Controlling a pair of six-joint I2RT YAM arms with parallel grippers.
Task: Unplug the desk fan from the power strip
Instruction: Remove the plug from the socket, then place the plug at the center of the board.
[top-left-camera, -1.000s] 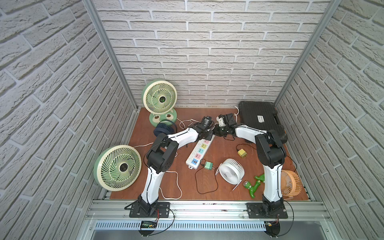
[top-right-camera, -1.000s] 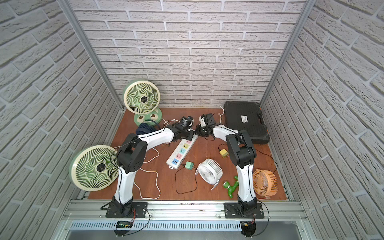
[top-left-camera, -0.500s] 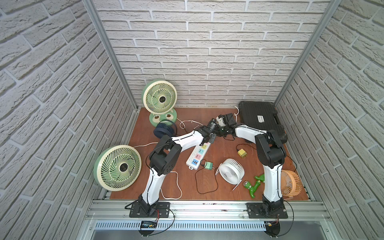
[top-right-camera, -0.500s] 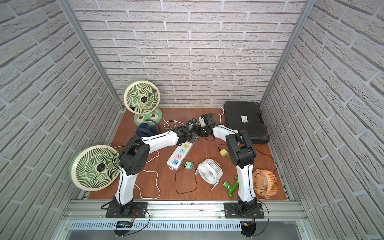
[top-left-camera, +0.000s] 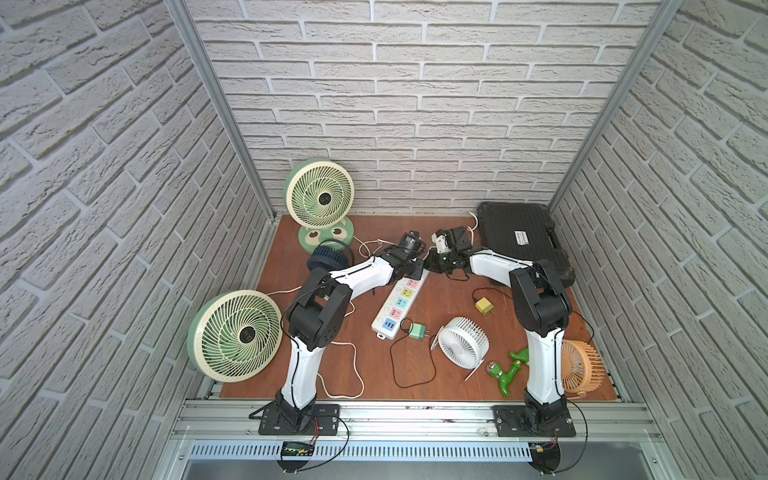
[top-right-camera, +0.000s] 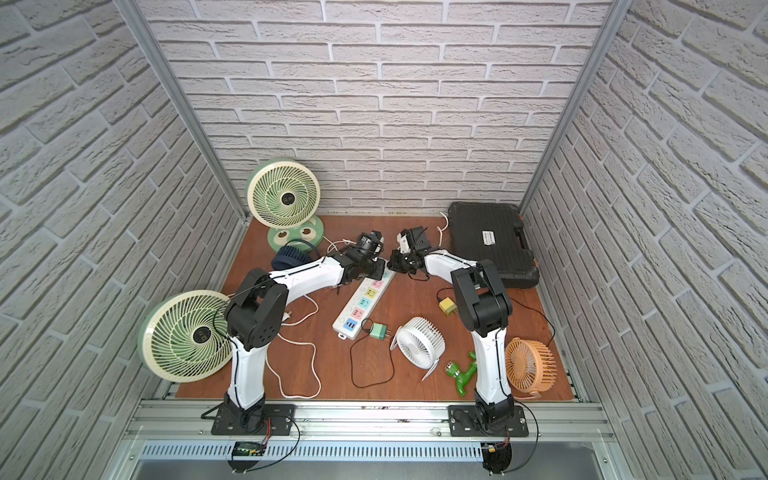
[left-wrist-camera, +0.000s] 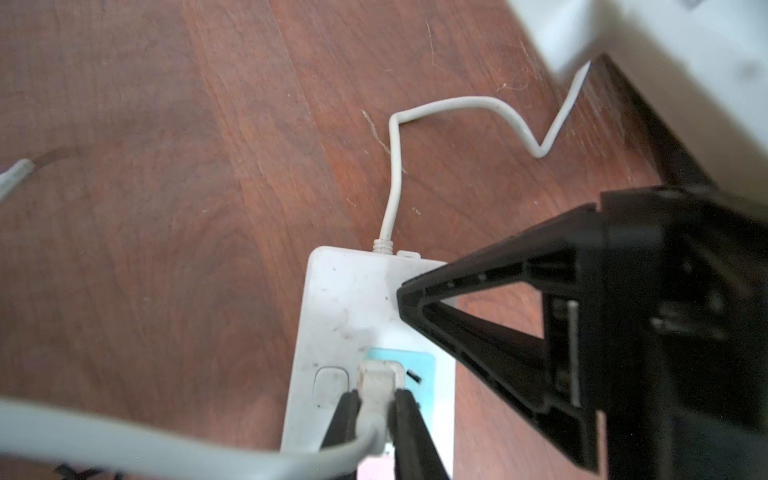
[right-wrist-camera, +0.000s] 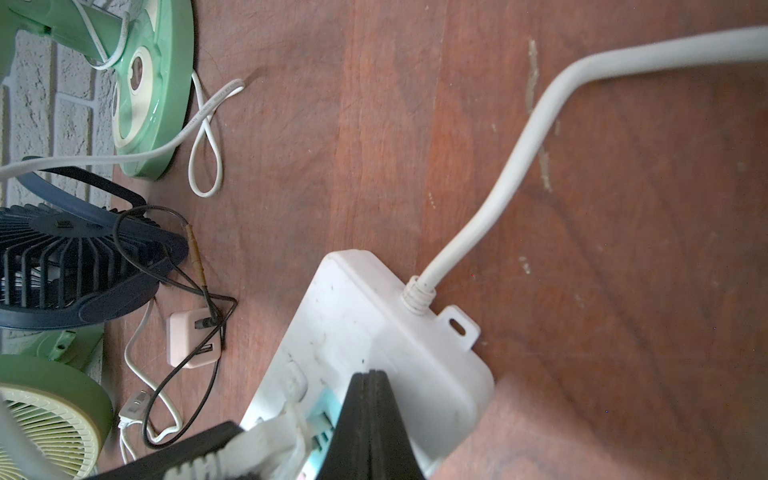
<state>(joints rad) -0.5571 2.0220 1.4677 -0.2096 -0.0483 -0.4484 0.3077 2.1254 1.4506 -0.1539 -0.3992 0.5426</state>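
Observation:
The power strip (top-left-camera: 399, 307) (top-right-camera: 361, 303) lies slantwise mid-table, white with pastel socket panels. At its far end my left gripper (top-left-camera: 412, 270) (left-wrist-camera: 376, 395) is shut on a white plug (left-wrist-camera: 376, 374) seated in the blue panel. The plug's white cord runs off toward the left. Two green desk fans stand there, one (top-left-camera: 319, 198) at the back and one (top-left-camera: 235, 336) at the left front. I cannot tell which fan the cord belongs to. My right gripper (top-left-camera: 430, 266) (right-wrist-camera: 368, 376) is shut and empty, its tip resting on the strip's end (right-wrist-camera: 365, 299) beside the plug.
A black case (top-left-camera: 519, 237) lies at the back right. Near the strip's front end are a green adapter (top-left-camera: 417, 331) with a black cable, a white small fan (top-left-camera: 463, 343) and a yellow adapter (top-left-camera: 484, 306). An orange fan (top-left-camera: 579, 365) and a navy fan (top-left-camera: 328, 257) are also there.
Half a second ago my left arm stretched slightly farther right; it is now back where it was a second ago. Both grippers stayed shut, and the strip has not shifted.

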